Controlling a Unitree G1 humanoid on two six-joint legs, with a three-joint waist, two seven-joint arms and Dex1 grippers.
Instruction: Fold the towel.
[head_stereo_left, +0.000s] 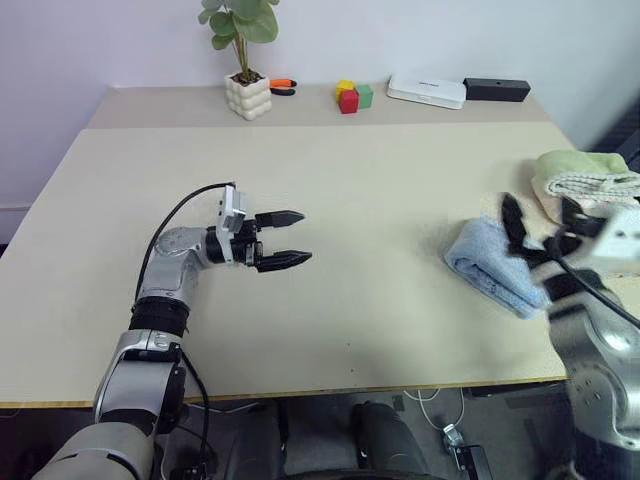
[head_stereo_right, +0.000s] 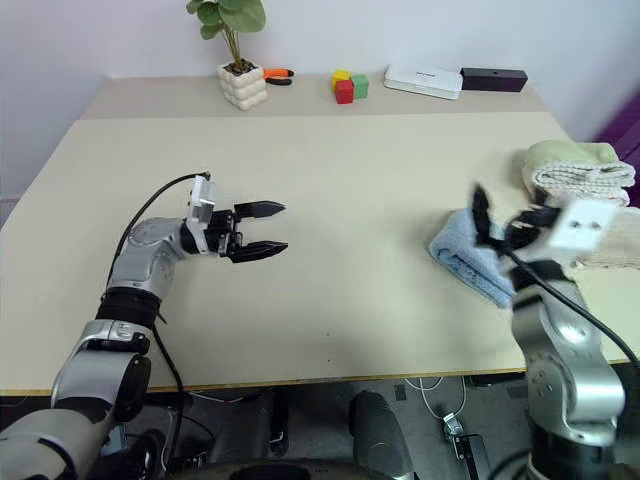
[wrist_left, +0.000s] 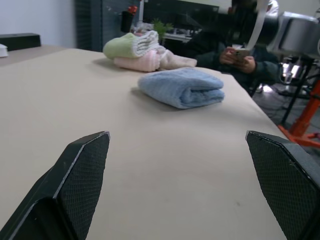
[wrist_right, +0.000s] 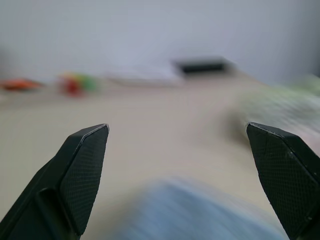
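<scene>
Two grippers were over the table (head_stereo_left: 330, 330), both spread wide and empty. Left gripper (head_stereo_left: 287, 239) hovered at mid-left of the table, pointing right, fingers apart with nothing between them. Right gripper (head_stereo_right: 500, 225) sat at the right edge, raised just above the blue towel (head_stereo_left: 490, 262), fingers (wrist_right: 82, 170) wide apart, not gripping any cloth. Blue towel lay folded into a thick bundle on the right side of the table, near the near edge, flat on the surface. Just beyond it, to the far right, a pale green towel (head_stereo_left: 580, 172) lay rolled on top of a cream-pink towel (wrist_left: 150, 61), the pair close to the blue one but apart from it. Along the far edge: potted plant (head_stereo_left: 245, 60), orange-handled tool (head_stereo_left: 283, 86), coloured blocks (head_stereo_left: 352, 96), white box (head_stereo_left: 427, 91), black box (head_stereo_left: 496, 89). A seated person (wrist_left: 235, 50) showed past the table in the left wrist view.
</scene>
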